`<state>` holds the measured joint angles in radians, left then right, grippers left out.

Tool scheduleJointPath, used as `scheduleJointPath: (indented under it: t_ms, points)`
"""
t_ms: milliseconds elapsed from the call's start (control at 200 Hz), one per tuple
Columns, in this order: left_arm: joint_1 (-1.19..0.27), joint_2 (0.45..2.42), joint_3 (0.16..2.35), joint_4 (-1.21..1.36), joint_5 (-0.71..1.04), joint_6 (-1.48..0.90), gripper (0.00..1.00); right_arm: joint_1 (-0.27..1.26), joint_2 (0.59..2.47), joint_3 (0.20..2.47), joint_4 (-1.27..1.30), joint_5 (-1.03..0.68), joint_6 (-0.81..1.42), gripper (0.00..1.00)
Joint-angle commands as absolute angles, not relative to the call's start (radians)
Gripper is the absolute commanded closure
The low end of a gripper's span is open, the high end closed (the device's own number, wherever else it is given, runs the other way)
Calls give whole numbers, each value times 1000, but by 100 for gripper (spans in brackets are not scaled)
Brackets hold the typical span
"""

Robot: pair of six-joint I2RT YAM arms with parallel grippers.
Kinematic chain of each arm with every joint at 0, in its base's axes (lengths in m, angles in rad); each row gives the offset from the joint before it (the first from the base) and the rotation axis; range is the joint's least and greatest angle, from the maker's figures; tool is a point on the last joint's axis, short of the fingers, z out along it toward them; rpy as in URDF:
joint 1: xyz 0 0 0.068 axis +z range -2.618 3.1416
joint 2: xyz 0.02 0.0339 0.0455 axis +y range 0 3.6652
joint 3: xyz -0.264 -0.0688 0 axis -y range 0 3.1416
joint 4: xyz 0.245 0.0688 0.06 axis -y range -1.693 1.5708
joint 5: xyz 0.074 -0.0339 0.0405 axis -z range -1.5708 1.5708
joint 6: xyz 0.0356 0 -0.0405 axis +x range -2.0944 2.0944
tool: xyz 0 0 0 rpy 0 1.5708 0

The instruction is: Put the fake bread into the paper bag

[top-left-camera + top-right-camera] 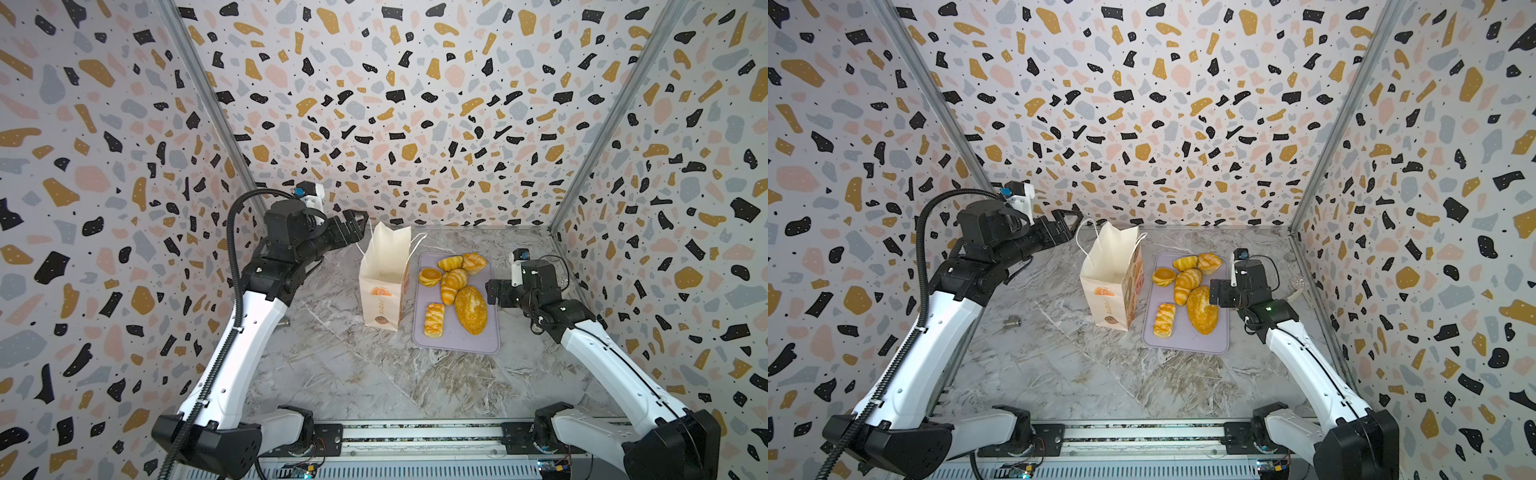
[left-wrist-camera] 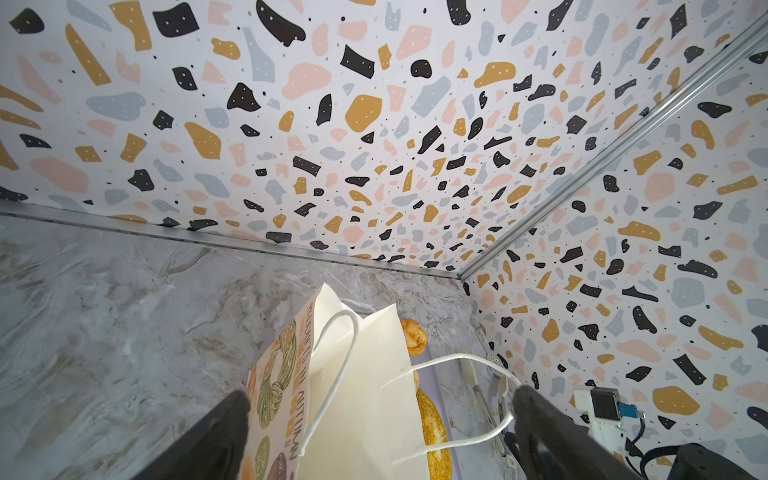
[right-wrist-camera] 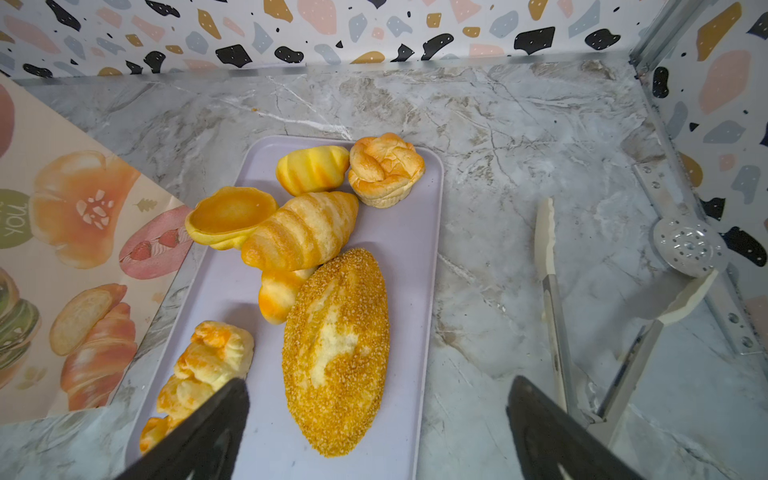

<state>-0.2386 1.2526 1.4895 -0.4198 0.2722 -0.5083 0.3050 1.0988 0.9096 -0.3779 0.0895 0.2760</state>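
The cream paper bag (image 1: pixel 384 286) (image 1: pixel 1111 286) stands upright and open-topped in mid-table. Right beside it lies a lilac tray (image 1: pixel 457 343) (image 1: pixel 1185 345) with several pieces of fake bread: a seeded oval loaf (image 1: pixel 471 309) (image 3: pixel 336 353), a plaited pastry (image 1: pixel 434 320) (image 3: pixel 208 361), a round bun (image 3: pixel 230 216) and striped rolls (image 3: pixel 303 237). My left gripper (image 1: pixel 356 222) (image 2: pixel 380 397) hangs open and empty above the bag's far left rim, with the bag top and a string handle (image 2: pixel 469 440) seen between its fingers. Open and empty too, my right gripper (image 1: pixel 492 291) (image 3: pixel 380 386) hovers well above the table by the tray's right edge near the loaf.
Metal tongs with white tips (image 3: pixel 550 291) (image 1: pixel 1296 293) and a round perforated metal disc (image 3: pixel 688 247) lie by the right wall. A small metal fitting (image 1: pixel 1012 322) lies on the marble table left of the bag. Patterned walls close three sides.
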Motion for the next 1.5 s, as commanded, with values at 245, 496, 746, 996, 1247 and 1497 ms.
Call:
scheduleJointPath:
  t_ms: [245, 496, 746, 996, 1247, 1497]
  points:
    - [-242, 1307, 1508, -439, 293, -295, 0, 298, 1023, 887, -387, 77, 291, 1]
    - [-242, 1400, 1574, -555, 227, -228, 6, 296, 1035, 885, -387, 94, 368, 1]
    - [-242, 1430, 1575, -528, 234, -252, 36, 296, 1031, 878, -352, 100, 399, 1]
    - [-242, 1451, 1588, -446, 250, -281, 53, 295, 1051, 912, -354, 125, 362, 1]
    - [-242, 1530, 1663, -456, 272, -286, 67, 293, 1053, 921, -363, 109, 366, 1]
    - [-241, 1553, 1673, -445, 282, -288, 98, 293, 1046, 926, -359, 103, 379, 1]
